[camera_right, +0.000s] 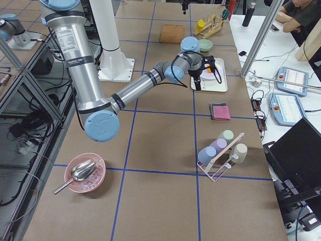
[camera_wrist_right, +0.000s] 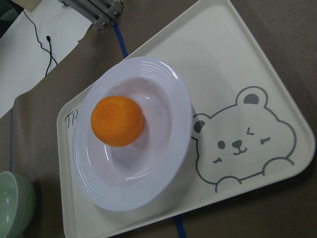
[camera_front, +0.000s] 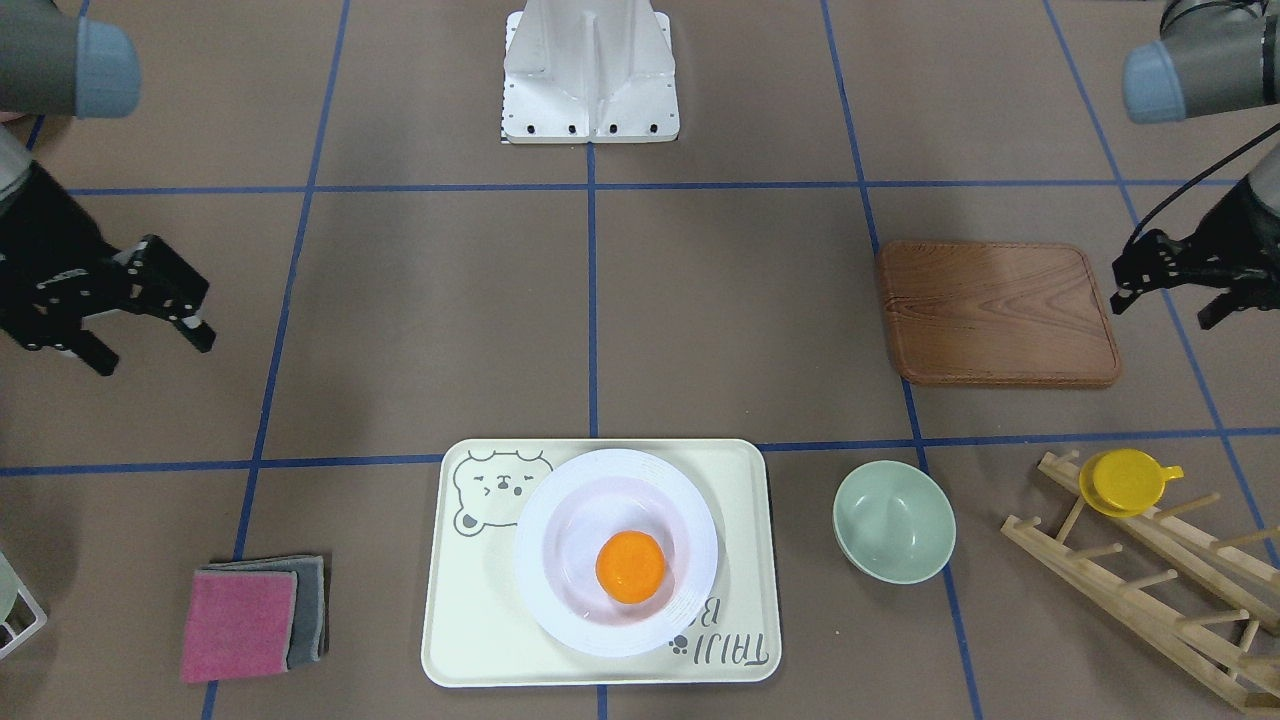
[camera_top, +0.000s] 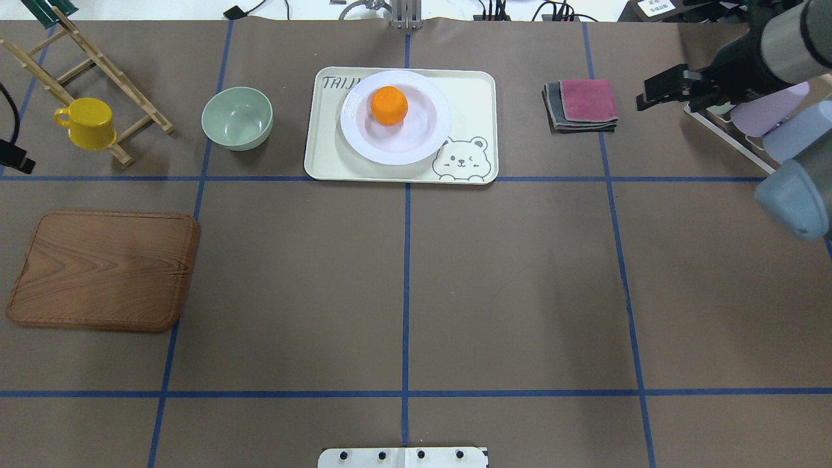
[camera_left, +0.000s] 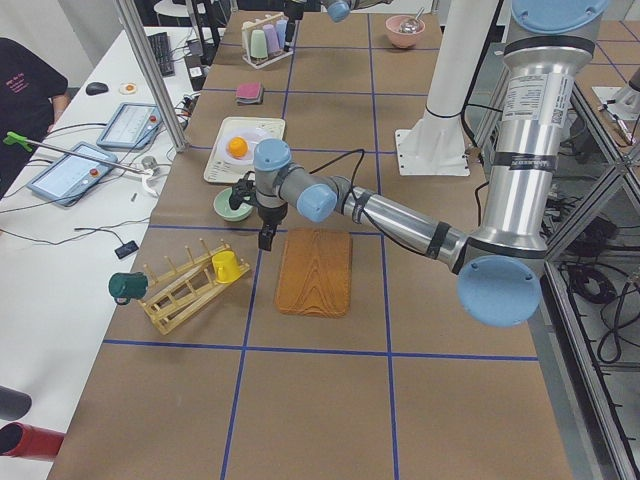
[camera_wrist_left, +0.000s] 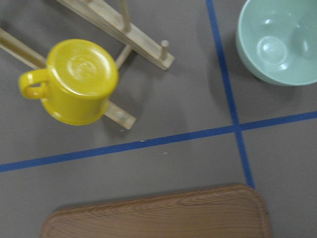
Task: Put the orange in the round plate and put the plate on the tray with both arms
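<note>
You've got 1 orange (camera_front: 630, 566), 1 white plate (camera_front: 545, 570) and 1 cream tray (camera_front: 470, 630). The orange sits in the plate's well, a bit off-centre. The plate sits on the tray, covering part of the lettering, w/ the bear face showing beside it. The tray lies flat on the table (camera_front: 420, 320) at your edge, about mid-width.

Other stuff:
- 1 green bowl (camera_front: 893, 520) just beside the tray, on the robot's left side.
- 1 yellow cup (camera_front: 1125, 482), bottom up on 1 wooden rack (camera_front: 1150, 590), further out.
- 1 wooden board (camera_front: 1000, 312), nearer the robot on that same side.
- 1 pile of cloths (camera_front: 250, 620), pink on grey, on the tray's other side.
- At the table's right end: 4 pastel cups (camera_right: 218, 147) in a wire rack (camera_right: 220, 170), plus 1 pink bowl (camera_right: 95, 186) w/ a scoop (camera_right: 83, 169).

There are 2 arms and 2 grippers.
- **R gripper (camera_front: 157, 352):** fingers spread wide, nothing between them, touching nothing. It hangs over bare table, well apart from the tray.
- **L gripper (camera_front: 1162, 312):** fingers also apart and empty. It is up in the air near the board, and its wrist cam looks down on the cup, bowl and board edge.
</note>
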Controlling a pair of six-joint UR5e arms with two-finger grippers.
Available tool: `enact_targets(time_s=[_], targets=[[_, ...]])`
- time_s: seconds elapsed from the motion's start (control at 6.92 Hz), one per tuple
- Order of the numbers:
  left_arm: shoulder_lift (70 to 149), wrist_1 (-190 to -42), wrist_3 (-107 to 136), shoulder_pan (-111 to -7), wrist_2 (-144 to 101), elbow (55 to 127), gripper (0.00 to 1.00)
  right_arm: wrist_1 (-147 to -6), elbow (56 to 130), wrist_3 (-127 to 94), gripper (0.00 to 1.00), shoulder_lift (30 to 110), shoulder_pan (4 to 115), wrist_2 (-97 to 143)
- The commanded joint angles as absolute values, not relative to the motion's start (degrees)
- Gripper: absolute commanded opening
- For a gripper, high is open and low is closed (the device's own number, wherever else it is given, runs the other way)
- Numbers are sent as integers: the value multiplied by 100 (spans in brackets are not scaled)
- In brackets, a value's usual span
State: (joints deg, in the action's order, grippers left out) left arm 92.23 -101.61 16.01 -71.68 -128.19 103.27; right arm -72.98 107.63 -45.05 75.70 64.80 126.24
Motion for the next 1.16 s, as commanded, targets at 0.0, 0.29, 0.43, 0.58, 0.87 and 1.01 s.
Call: enact_targets(time_s=[0.0, 0.29, 0.43, 0.58, 0.87, 1.01], targets=[[8983, -10030, 487, -7951, -12832, 9908, 98, -7566, 10704, -3826, 100, 8257, 7257, 12753], [9062, -9100, 308, -8077, -12806, 9826, 98, -8072, 10661, -2004, 100, 9304, 8037, 13042], [9044, -9071, 325, -8208, -12823, 9800, 98, -9147, 10679, -1299, 100, 9325, 8373, 13104], [8992, -9079, 325, -8226, -12841, 9809, 98, -10011, 10766, -370, 100, 9316, 8733, 13174], [8983, -9079, 369, -8262, -12841, 9809, 98, -10160, 10846, -149, 100, 9351, 8807, 13184], [8982, -9079, 369, -8262, -12841, 9826, 98, -10143, 10881, -149, 100, 9421, 8807, 13184]])
